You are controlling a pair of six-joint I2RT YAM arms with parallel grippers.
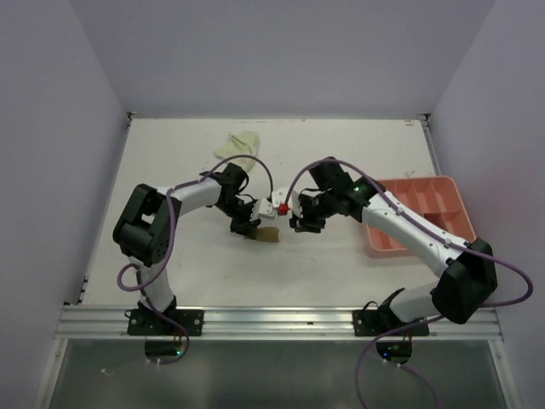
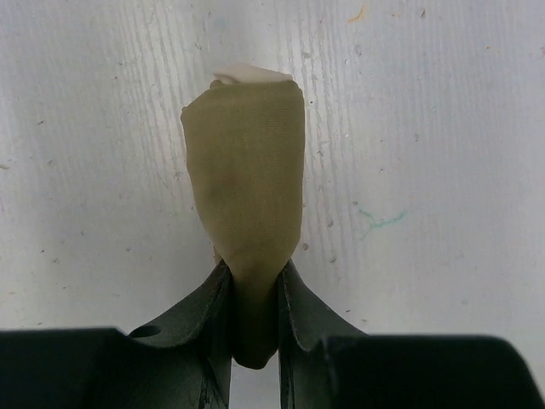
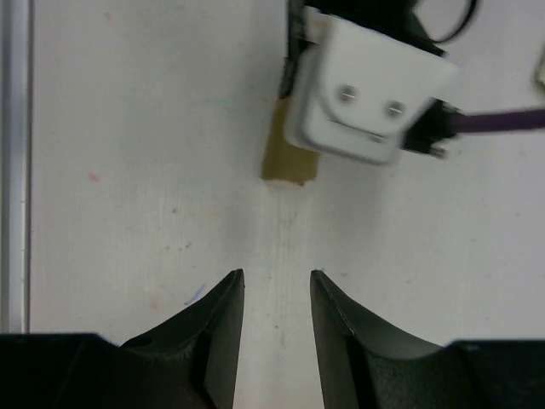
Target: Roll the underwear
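Underwear: one olive roll [image 2: 247, 196], one yellow-green piece [image 1: 238, 145]

Pink, apparently compartmented tray [image 1: 421, 181] on white table [image 1: 341, 153]

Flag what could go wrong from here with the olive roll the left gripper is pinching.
1. The left gripper pinches only the near end of the olive-tan roll. A pale inner layer peeks out at its free far end, so it may unroll when released or dragged.
2. The right gripper, open and empty, points at the left wrist housing close ahead; advancing further could bump it.
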